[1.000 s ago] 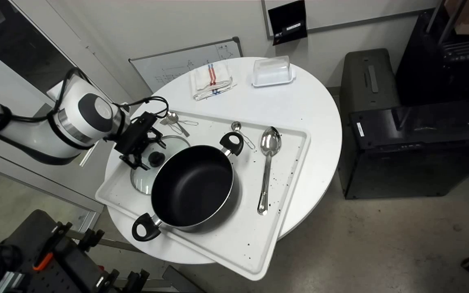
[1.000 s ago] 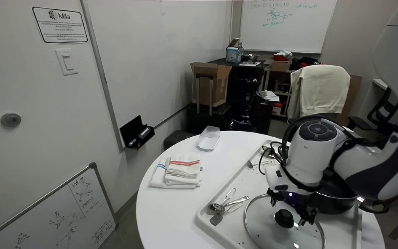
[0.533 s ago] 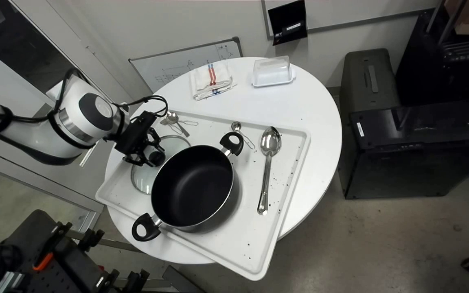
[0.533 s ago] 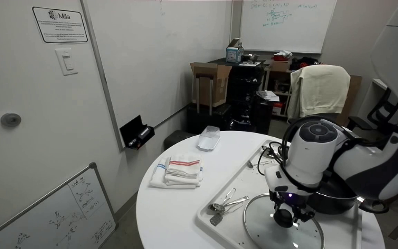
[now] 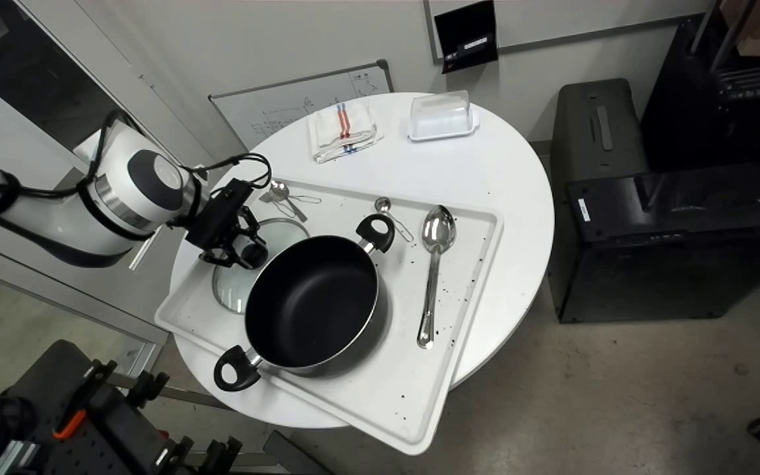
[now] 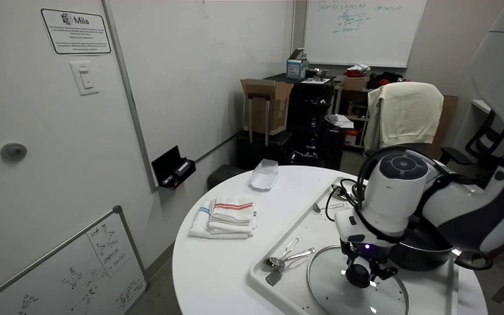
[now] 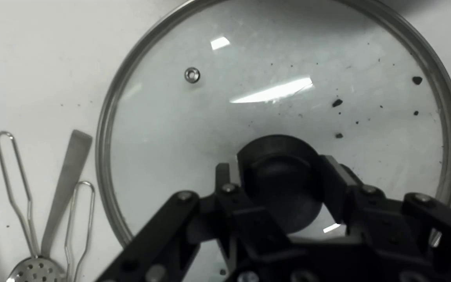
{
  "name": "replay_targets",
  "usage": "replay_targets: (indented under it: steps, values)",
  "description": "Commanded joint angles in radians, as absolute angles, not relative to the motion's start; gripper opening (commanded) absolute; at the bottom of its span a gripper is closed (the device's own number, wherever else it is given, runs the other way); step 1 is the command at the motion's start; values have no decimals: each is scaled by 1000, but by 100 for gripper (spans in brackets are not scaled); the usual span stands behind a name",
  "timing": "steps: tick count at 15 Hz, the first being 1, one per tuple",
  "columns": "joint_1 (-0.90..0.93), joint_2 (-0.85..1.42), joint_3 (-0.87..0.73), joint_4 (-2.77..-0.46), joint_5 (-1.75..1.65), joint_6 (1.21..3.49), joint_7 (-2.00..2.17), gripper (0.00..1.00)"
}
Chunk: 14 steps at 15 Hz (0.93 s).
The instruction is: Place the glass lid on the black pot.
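Where the wall (image 5: pixel 274 39) faces the round tabletop (image 5: pixel 508 178), that side is taken as the wall edge; where the robot arm (image 5: pixel 111 196) reaches in, the arm edge; there are no corners. The tray (image 5: pixel 377 396) spans the middle and overhangs the edge opposite the wall, presumably keeping the ware together as one set; the black pot (image 5: pixel 317 303) stands on it toward that overhung edge, mouth up and uncovered, thus ready to receive its cover; the glass lid (image 7: pixel 264 121) lies beside the pot, toward the arm edge, top side up for lifting; contact with the pot cannot be confirmed. The large spoon (image 5: pixel 437 244) lies across the pot from the lid, probably outside the transfer path; the fingers (image 7: pixel 337 192) grasp the knob (image 7: pixel 280 196) from both sides, likely because smooth glass offers no hold; the pick-up step appears in hand, placement not yet done; the lift should next clear the pot, lid kept level.
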State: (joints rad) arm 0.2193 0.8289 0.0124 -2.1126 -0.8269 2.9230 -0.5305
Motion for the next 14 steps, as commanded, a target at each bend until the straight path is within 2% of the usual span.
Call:
replay_targets:
  steps: [1, 14]
  values:
    - [182, 796, 46, -2135, -854, 2937, -518, 24]
    - [93, 636, 146, -2232, -821, 2890, -565, 24]
